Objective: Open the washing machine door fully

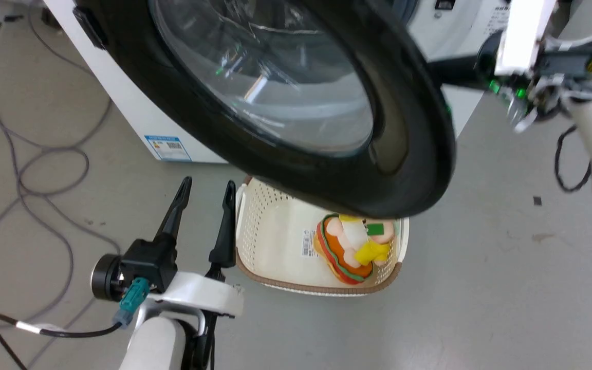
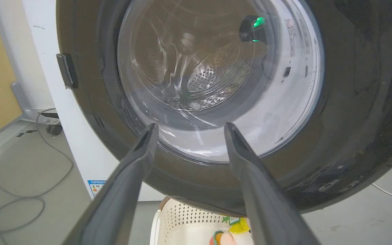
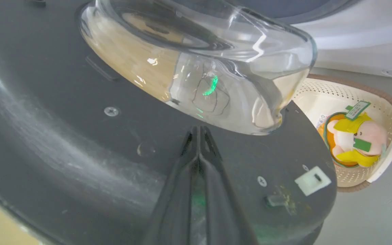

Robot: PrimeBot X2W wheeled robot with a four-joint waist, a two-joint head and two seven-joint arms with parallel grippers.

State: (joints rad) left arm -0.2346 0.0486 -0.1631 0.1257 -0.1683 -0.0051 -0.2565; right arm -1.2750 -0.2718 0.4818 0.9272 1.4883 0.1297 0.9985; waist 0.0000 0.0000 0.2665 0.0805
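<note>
Nearest, the left gripper (image 1: 208, 181) hovers empty over the floor, fingers spread. Beyond it, the washing machine door (image 1: 409, 154), a glossy black ring around a bulging clear glass bowl, hangs swung out above a cream basket (image 1: 316, 290). The right gripper (image 3: 199, 131), fingers pressed together, points along its scuffed inner face. The white washer (image 1: 121, 97) stands behind.

One washing machine door (image 1: 404, 154), one basket (image 1: 257, 226), one plush toy (image 1: 350, 254), two end effectors (image 1: 209, 181) (image 3: 199, 131)
</note>
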